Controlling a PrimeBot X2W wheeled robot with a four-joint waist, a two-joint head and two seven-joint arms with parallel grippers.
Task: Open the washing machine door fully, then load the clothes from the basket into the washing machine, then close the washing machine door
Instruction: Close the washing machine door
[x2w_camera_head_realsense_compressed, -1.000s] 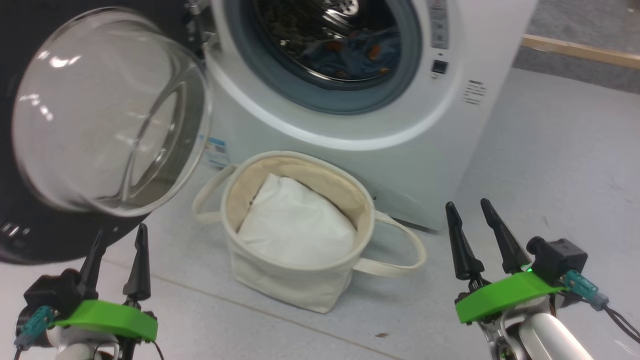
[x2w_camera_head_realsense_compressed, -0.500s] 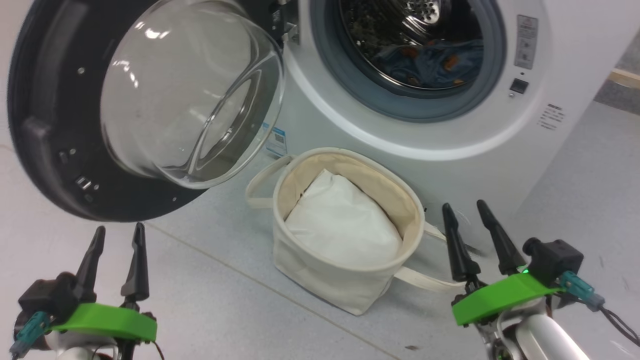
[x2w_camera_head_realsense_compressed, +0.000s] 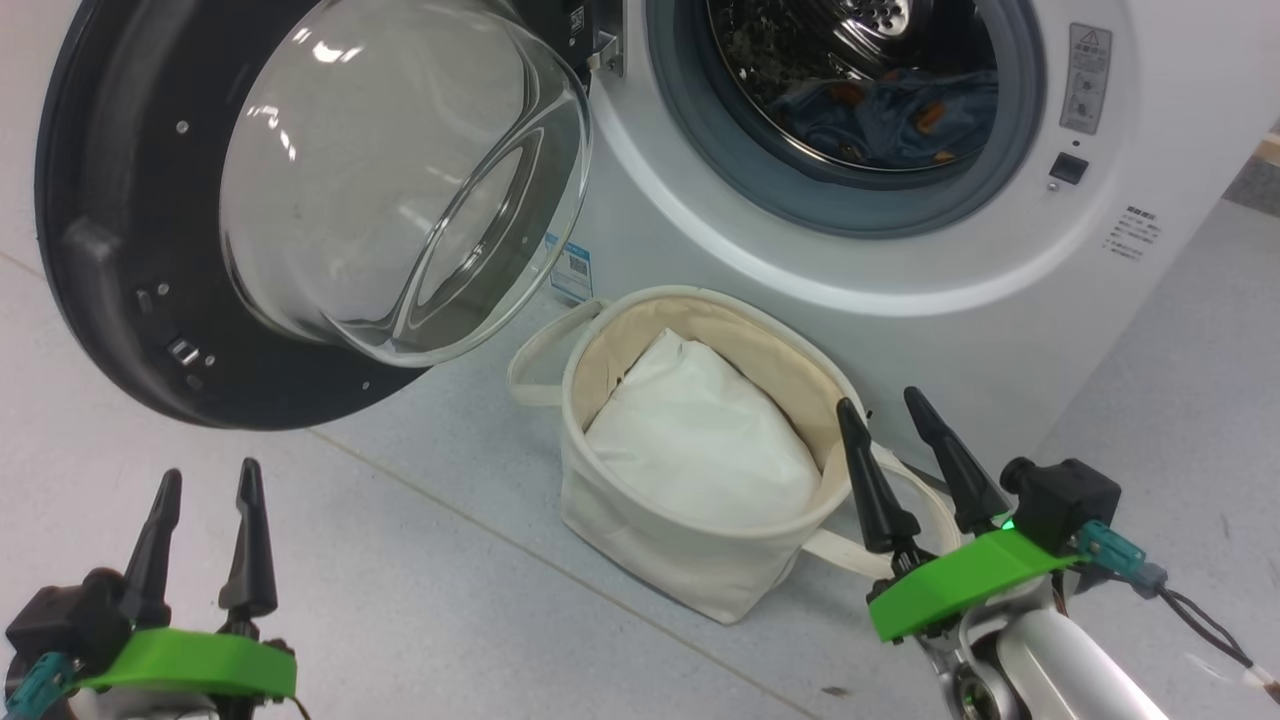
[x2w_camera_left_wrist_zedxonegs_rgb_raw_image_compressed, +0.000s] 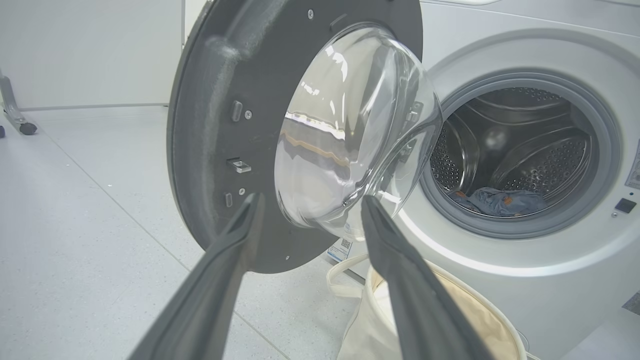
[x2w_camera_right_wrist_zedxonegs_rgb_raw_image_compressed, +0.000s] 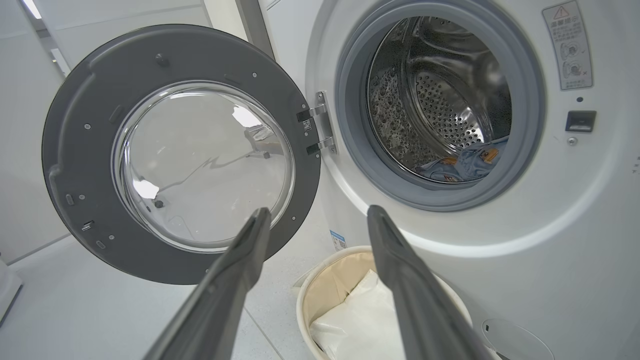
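Down at the left fingers: the left gripper hangs low over the speckled grey floor, its two long dark fingers spread apart with nothing between them.
At the right fingers: the right gripper is spread and empty too. Its tips line up with the near rim of the round cream-white canvas basket, but I cannot tell whether they touch it.
Just ahead of the right fingers: a plain white pillow-like pad fills what can be seen of the basket's inside; anything under it is hidden.
Ahead of and above the left fingers: the large round washing machine door, with its wide black rim and bulging clear glass bowl, stands swung wide on its hinge, well apart from both grippers.
Beyond the basket, past the right fingers: the white front-loading washing machine stands with its mouth open.
Farthest from the fingers: the light-blue clothes with orange-brown print lie low in the perforated steel drum, behind the grey rubber ring.
Done, by my judgement: the door is fully open and the printed clothes are loaded.
Left to do: closing the door. The left gripper is nearer its rim, so it looks better placed to push it shut.
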